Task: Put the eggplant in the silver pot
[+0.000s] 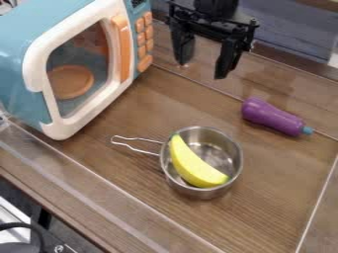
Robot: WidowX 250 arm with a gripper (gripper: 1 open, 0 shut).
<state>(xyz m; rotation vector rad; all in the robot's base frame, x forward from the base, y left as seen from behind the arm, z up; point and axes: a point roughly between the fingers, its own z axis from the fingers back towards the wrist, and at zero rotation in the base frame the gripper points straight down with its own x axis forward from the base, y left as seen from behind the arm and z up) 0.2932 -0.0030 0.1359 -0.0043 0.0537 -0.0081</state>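
- The gripper (201, 56) hangs near the top centre of the frame, pointing down at the wooden tabletop (126, 109), its dark fingers spread apart with nothing between them.
- The eggplant (275, 117) lies on its side at the right of the frame, purple body toward the left, teal stem cap toward the lower right — well apart from the gripper and not touched by anything.
- The silver pot (205, 163) stands at lower centre, its wire loop handle reaching out to the left. A yellow banana-like piece (196, 163) already lies inside it, taking up the left part of the bowl.
- A teal-and-cream toy microwave (73, 54) fills the upper left, door facing the pot; it plays no part in the task.
- Step in hand, as I judge it: the approach — nothing has been picked up yet, and the eggplant is still outside the pot.
- The next move calls for travel toward the right and down the frame until the fingers straddle the eggplant's body, probably across its narrow width instead of along its length.
- After the grasp, a lift and a carry to the left and lower in the frame, then a release over the free right side of the pot, clear of the yellow piece.
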